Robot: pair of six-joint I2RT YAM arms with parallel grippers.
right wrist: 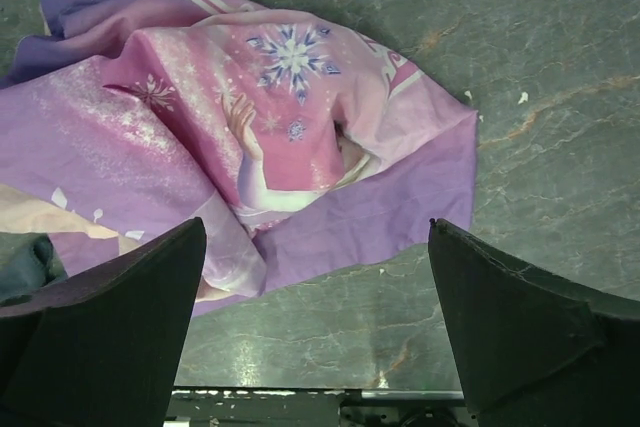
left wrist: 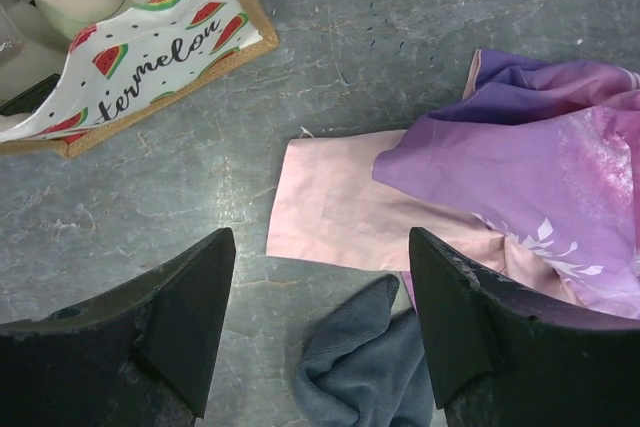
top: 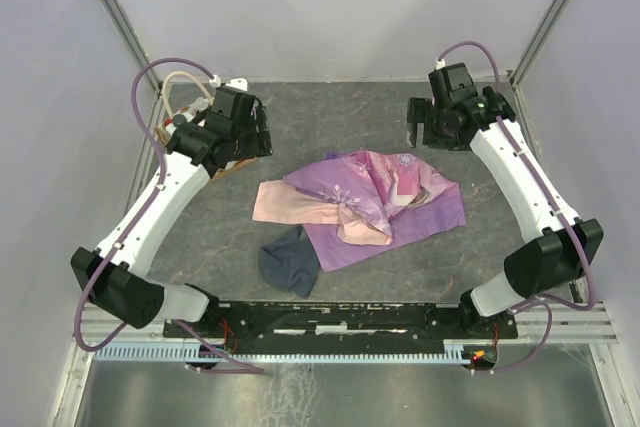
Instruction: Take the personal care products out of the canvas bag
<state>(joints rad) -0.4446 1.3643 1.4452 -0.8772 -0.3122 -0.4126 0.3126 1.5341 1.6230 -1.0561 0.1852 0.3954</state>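
Jaws on both my grippers stand apart, empty. My left gripper [left wrist: 320, 247] hovers left of the pink-purple cloth [left wrist: 520, 167], my right gripper [right wrist: 317, 237] over its right end. Beyond the cloth's left end sits the canvas bag [left wrist: 160, 47], personal care products [left wrist: 70, 9] inside. A dark grey cloth [left wrist: 365, 367] touches its near edge.

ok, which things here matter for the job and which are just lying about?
Job:
tan canvas tote bag with white watermelon-print front
pale bottles and jars inside it

Lying about:
pink-purple printed cloth
dark grey cloth
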